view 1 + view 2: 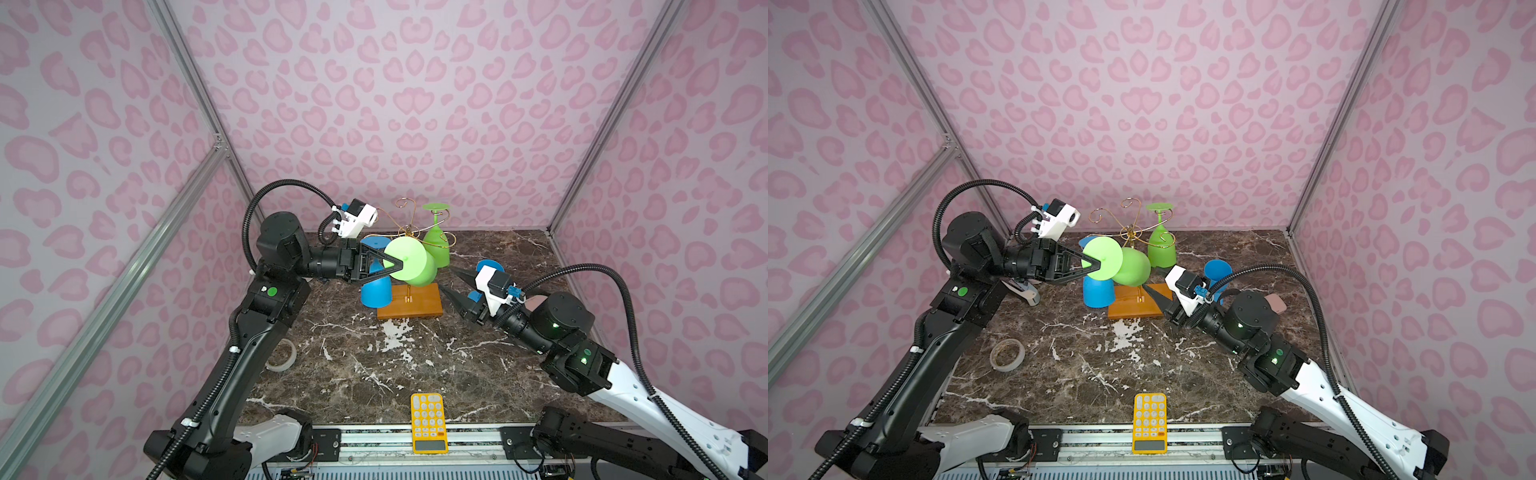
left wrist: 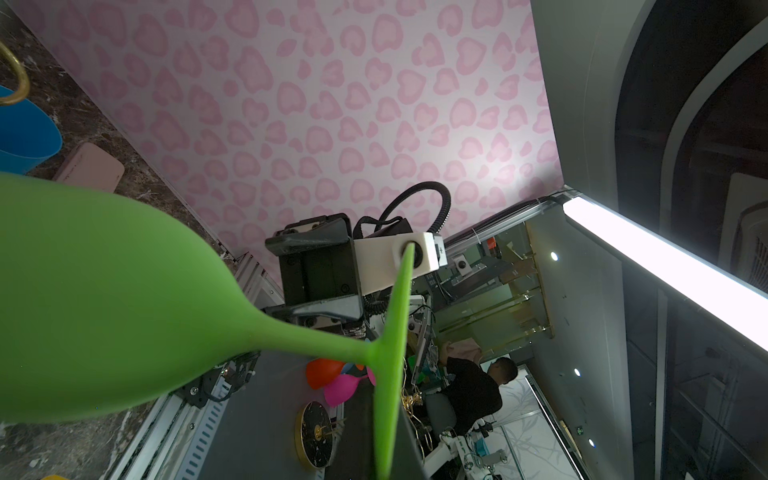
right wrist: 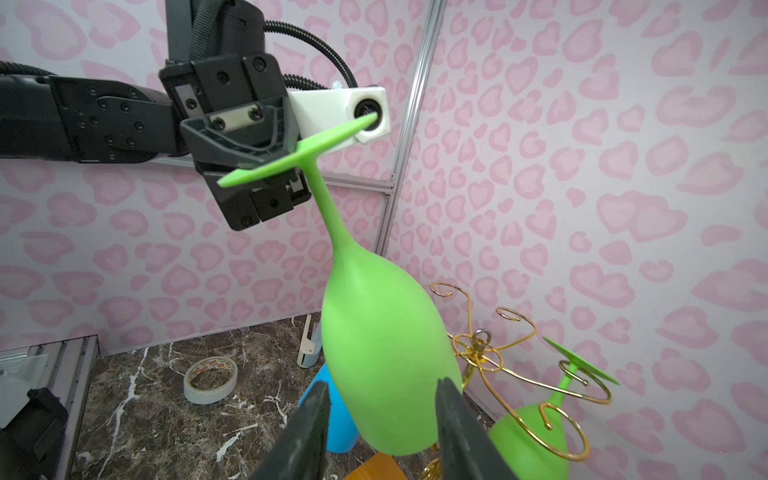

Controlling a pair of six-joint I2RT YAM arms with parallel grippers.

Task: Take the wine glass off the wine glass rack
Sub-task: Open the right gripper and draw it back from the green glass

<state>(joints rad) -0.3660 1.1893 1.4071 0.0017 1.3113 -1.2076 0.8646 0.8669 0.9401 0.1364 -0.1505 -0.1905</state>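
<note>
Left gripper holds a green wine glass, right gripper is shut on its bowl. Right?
No: the left gripper does hold the green wine glass, but the right gripper is open. The right wrist view shows its fingers apart, not closed on the glass.

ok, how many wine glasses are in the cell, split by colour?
Green: 2, the held green wine glass and the racked green wine glass.
Blue: 2, the left blue wine glass and the right blue wine glass.
Total: 4.
</note>
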